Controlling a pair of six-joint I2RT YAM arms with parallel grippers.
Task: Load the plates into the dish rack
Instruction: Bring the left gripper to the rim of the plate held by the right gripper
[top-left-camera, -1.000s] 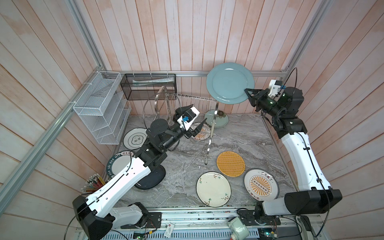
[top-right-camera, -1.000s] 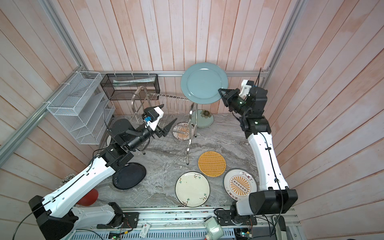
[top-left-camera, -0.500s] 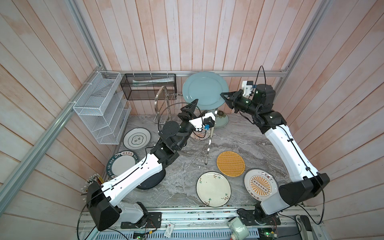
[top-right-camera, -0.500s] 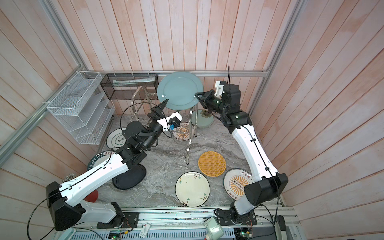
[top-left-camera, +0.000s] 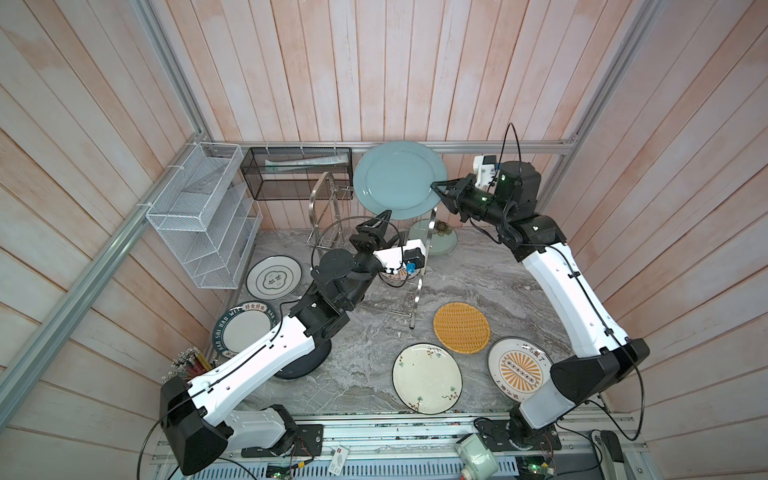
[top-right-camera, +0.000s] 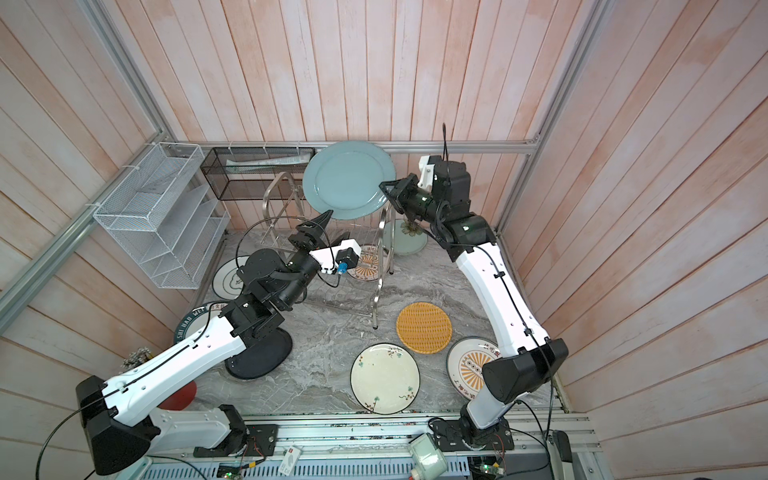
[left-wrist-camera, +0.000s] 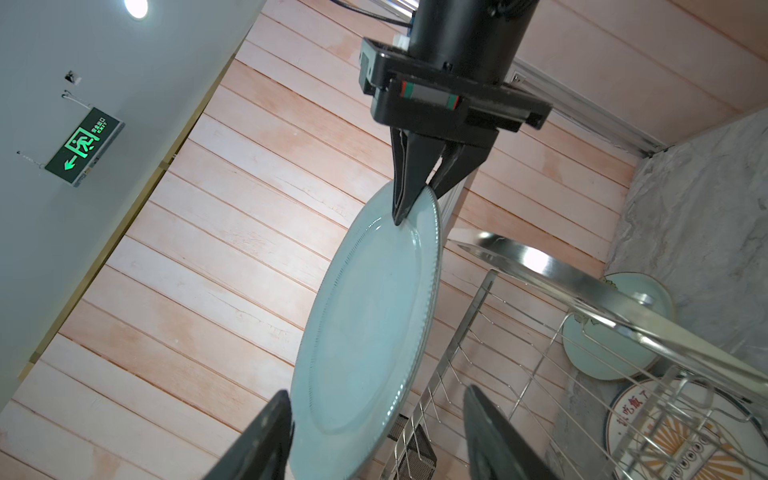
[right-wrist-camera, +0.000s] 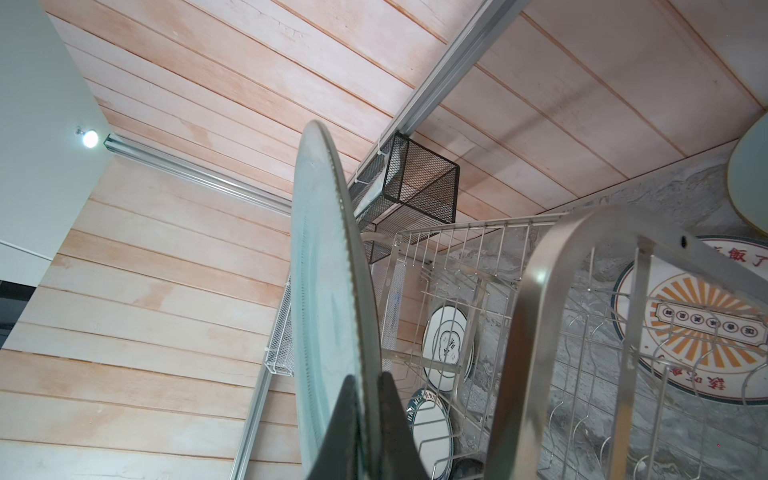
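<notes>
A grey-blue plate (top-left-camera: 395, 178) (top-right-camera: 347, 178) hangs on edge above the steel dish rack (top-left-camera: 328, 199) (top-right-camera: 380, 257). My right gripper (top-left-camera: 434, 185) (right-wrist-camera: 365, 382) is shut on its rim. From below, my left gripper (top-left-camera: 382, 220) (left-wrist-camera: 374, 399) stands open, its fingers on either side of the plate's (left-wrist-camera: 365, 332) lower rim, one finger close against it. Other plates lie flat on the marble in a top view: yellow woven (top-left-camera: 461, 327), cream floral (top-left-camera: 427, 378), orange sunburst (top-left-camera: 519, 370), green-ringed (top-left-camera: 273, 277), lettered (top-left-camera: 243, 328), black (top-left-camera: 303, 361), pale green (top-left-camera: 436, 241).
A white mesh organiser (top-left-camera: 199, 216) hangs on the left wall and a black mesh basket (top-left-camera: 297, 172) on the back wall. Another sunburst plate (top-right-camera: 365, 262) lies under the rack. A pencil holder (top-left-camera: 191, 361) stands at the front left. Wooden walls close in on three sides.
The right arm carried the grey-blue plate leftward to above the rack. The left arm turned its gripper up under the plate's lower rim, jaws narrowing slightly.
</notes>
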